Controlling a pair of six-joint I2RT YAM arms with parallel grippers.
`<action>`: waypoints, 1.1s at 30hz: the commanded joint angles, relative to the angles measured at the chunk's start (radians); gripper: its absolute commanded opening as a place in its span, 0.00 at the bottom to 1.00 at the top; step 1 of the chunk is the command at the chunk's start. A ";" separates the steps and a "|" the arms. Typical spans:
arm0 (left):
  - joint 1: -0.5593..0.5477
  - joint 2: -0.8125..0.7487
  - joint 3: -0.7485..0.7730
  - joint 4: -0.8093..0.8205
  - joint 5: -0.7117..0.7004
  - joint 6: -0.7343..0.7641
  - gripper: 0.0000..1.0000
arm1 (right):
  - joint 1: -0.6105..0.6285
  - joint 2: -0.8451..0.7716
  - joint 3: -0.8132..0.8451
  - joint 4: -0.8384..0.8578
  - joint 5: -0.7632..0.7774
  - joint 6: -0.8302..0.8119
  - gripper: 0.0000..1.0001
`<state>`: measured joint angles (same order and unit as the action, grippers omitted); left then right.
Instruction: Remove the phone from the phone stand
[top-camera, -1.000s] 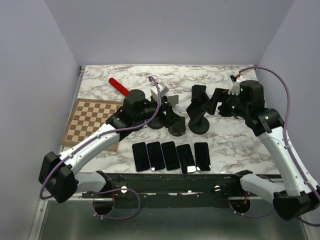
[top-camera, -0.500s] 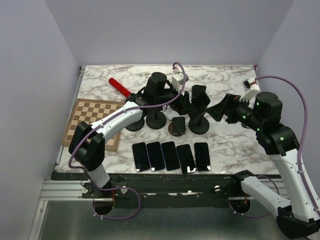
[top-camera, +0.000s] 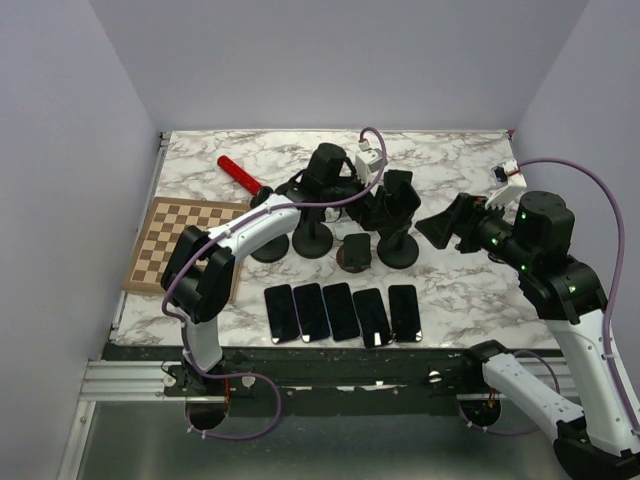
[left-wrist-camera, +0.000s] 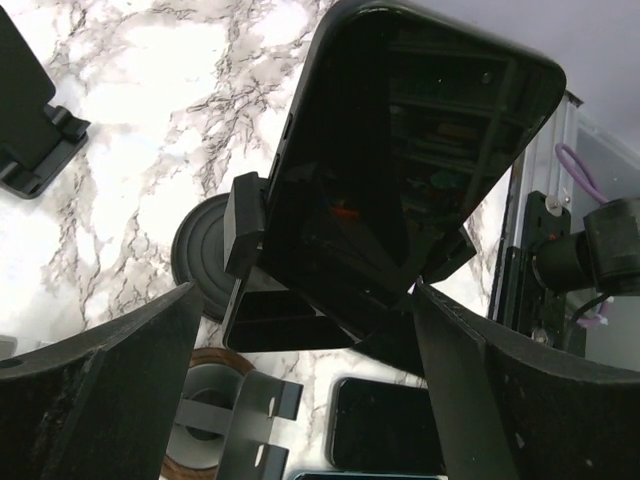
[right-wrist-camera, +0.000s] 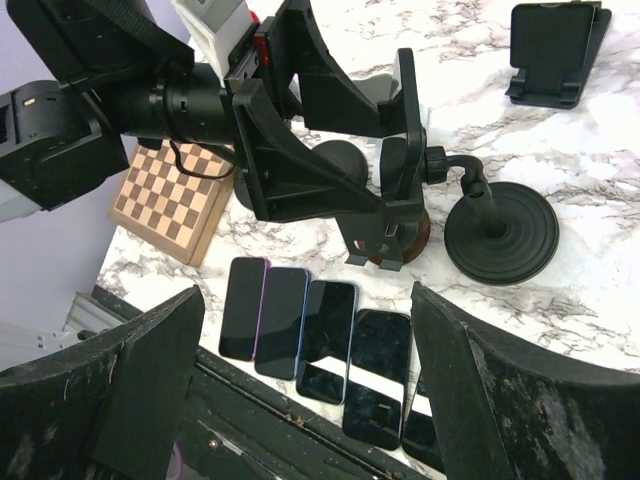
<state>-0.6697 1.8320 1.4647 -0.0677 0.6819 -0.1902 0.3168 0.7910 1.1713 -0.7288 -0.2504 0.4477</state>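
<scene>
Phone first: from above, it sits upright in the phone stand near the middle of the marble table. Half a second ago the left gripper was a little short of it. Now it has come right up beside the phone. A second ago the left arm was bent and close to its base. Now it is stretched long across the table. The right gripper has pulled back to the right, away from the stand, and its arm is lifted high and bent. A row of five phones lies flat at the near edge. A chessboard lies on the left.

From the left wrist, the phone fills the picture, dark and tilted. The stand's clamp holds it by its sides. The left gripper has its two fingers spread wide, both in front of the phone's face (I cannot tell if they touch it). They are not closed on anything. The stand's round base sits on the table behind.

From the right wrist, the right gripper has its fingers spread wide too, with nothing between them. It hangs well apart from the phone stand. The phone shows edge-on there, and the left gripper reaches in to its face from the left.
</scene>
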 joint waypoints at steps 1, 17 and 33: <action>-0.008 0.013 -0.039 0.107 0.059 -0.043 0.90 | 0.000 0.003 -0.001 -0.014 -0.010 0.005 0.91; -0.094 -0.086 -0.269 0.364 -0.112 -0.153 0.50 | 0.001 0.026 -0.032 -0.012 0.036 0.023 0.92; -0.162 -0.153 -0.399 0.538 -0.307 -0.262 0.44 | 0.001 0.185 0.074 -0.175 0.363 0.155 1.00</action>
<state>-0.8272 1.7149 1.0718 0.3943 0.4194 -0.4114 0.3168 0.9989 1.1881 -0.8764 0.0776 0.5552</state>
